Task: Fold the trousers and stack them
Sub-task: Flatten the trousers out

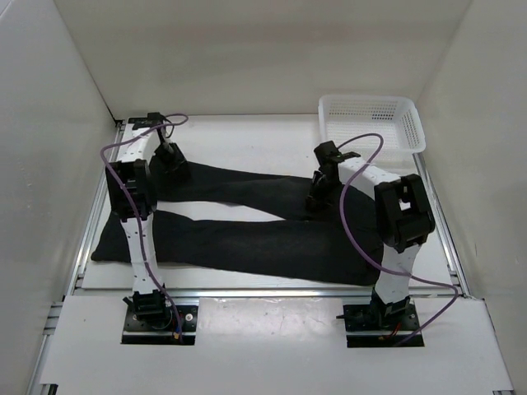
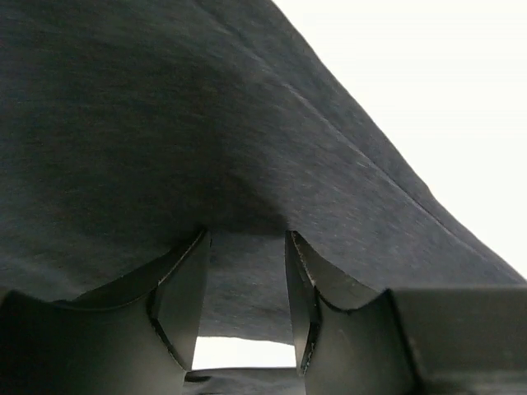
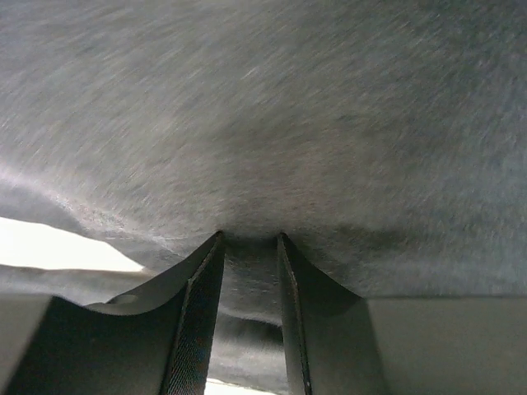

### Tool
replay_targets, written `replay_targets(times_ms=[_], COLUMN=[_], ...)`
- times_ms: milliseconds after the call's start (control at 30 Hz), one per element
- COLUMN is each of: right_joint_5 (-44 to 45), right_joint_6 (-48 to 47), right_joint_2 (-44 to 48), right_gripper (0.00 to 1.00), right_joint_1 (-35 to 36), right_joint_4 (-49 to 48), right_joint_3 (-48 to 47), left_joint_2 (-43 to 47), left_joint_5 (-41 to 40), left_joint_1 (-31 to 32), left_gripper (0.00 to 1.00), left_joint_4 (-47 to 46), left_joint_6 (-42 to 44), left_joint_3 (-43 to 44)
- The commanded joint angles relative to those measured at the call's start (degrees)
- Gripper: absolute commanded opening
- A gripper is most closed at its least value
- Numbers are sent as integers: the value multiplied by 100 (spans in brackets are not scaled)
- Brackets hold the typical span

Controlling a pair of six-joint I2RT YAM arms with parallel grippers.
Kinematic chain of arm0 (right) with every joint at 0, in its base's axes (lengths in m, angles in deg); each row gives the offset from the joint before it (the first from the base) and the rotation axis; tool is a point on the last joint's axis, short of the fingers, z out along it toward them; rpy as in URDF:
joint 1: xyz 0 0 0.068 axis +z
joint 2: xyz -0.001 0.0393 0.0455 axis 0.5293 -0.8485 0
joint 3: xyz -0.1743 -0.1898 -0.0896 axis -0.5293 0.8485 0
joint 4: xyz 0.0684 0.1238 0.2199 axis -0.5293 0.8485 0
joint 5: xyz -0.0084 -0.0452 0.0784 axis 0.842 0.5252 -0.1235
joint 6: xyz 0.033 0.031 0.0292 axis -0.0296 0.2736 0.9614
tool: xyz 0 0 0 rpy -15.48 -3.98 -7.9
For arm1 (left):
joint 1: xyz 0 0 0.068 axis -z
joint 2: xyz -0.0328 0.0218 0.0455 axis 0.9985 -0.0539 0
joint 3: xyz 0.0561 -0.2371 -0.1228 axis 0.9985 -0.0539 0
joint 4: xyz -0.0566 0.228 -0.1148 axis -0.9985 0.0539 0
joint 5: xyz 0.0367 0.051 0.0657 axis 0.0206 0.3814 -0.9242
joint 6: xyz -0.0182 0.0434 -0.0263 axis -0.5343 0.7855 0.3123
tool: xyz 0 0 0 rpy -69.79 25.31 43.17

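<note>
The black trousers (image 1: 247, 243) lie flat across the table, waist to the right and the two legs running left. My left gripper (image 1: 170, 161) is down on the cuff end of the far leg. In the left wrist view its jaws (image 2: 247, 239) stand narrowly apart over the dark cloth (image 2: 165, 123). My right gripper (image 1: 319, 196) is down on the far leg near the crotch. In the right wrist view its jaws (image 3: 249, 237) are slightly apart over the cloth (image 3: 288, 123).
A white plastic mesh basket (image 1: 370, 123) stands at the back right corner. White walls enclose the table on three sides. Purple cables loop from both arms. Metal rails run along the table's left, right and near edges.
</note>
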Motion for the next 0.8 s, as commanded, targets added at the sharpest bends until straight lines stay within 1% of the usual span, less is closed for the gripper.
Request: replay_targets(times_ms=[0,67,100,167,267,333,433,567,633,667,733,767], right_joint_5=[-163,-15,143,302,679,908,1207,1340,1340,1340,1165,903], right_joint_6=[120,120,120,120,59,6,-116,-187,-187,-187,-187,-248], right_joint_2=[-173,-173,-86,211,669,933,1196,1531,1715,1716,1778,1700], right_gripper=[37,37,37,37,37,37,37,37,37,37,37,37], right_joint_1=[-84,-32,-31,-31,-31,-31,-31,-31,-162,-215,-286,-208], right_joint_4=[-94,177,179,293,407,503,732,979,1040,1040,901,752], right_joint_3=[79,298,412,667,1080,1221,1222,915,704,634,406,326], left_joint_2=[171,223,154,48,-32,108,258,548,881,1004,1400,1549], left_joint_5=[-514,-392,-340,-339,-611,-700,-700,-700,-647,-647,-700,-778], left_joint_1=[-342,-528,-676,-739,-871,-871,-871,-871,-802,-731,-670,-669], left_gripper=[53,52,52,52,52,52,52,51,51,52,51,51], left_joint_4=[-44,-44,-44,34,140,88,26,104,105,105,105,105], left_joint_6=[-111,-111,-111,-50,3,-58,-58,-58,-58,-58,-6,-6], left_joint_3=[-241,-243,-147,-6,47,-154,-216,-103,-102,-102,-242,-460])
